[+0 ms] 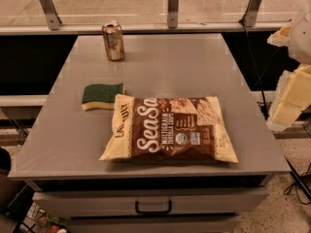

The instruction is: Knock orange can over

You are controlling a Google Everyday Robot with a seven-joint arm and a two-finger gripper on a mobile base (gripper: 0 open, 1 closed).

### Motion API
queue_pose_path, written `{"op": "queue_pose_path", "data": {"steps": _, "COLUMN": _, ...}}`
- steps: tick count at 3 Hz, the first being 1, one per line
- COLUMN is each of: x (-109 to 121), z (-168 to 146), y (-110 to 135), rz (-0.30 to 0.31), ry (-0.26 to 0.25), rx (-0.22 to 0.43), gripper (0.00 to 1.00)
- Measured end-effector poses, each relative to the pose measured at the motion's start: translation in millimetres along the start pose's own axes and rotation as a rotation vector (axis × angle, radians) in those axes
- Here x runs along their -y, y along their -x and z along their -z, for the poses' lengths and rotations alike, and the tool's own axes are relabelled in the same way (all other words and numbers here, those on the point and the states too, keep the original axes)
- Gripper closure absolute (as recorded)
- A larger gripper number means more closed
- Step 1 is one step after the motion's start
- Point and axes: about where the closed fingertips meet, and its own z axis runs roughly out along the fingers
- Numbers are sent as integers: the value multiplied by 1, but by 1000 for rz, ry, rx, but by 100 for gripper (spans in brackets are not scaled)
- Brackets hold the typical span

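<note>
The orange can [112, 41] stands upright near the far left corner of the grey table [194, 67]. It is coppery orange-brown with pale markings and a silver top. My gripper [291, 93] shows as pale cream-coloured parts at the right edge of the camera view, beyond the table's right side. It is well apart from the can, with the whole width of the table between them, and it touches nothing on the table.
A large brown and yellow chip bag [170, 129] lies flat near the table's front. A green and yellow sponge [102, 95] lies to its left, between bag and can. A drawer with a dark handle [153, 208] is below. A railing with metal posts [172, 6] runs behind.
</note>
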Motion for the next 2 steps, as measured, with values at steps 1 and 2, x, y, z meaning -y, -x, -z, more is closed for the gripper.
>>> {"op": "queue_pose_path", "data": {"steps": 1, "x": 0, "z": 0, "y": 0, "rz": 0, "ry": 0, "rx": 0, "gripper": 0}}
{"op": "queue_pose_path", "data": {"steps": 2, "x": 13, "z": -2, "y": 7, "rz": -15, "ry": -13, "rx": 69, "gripper": 0}}
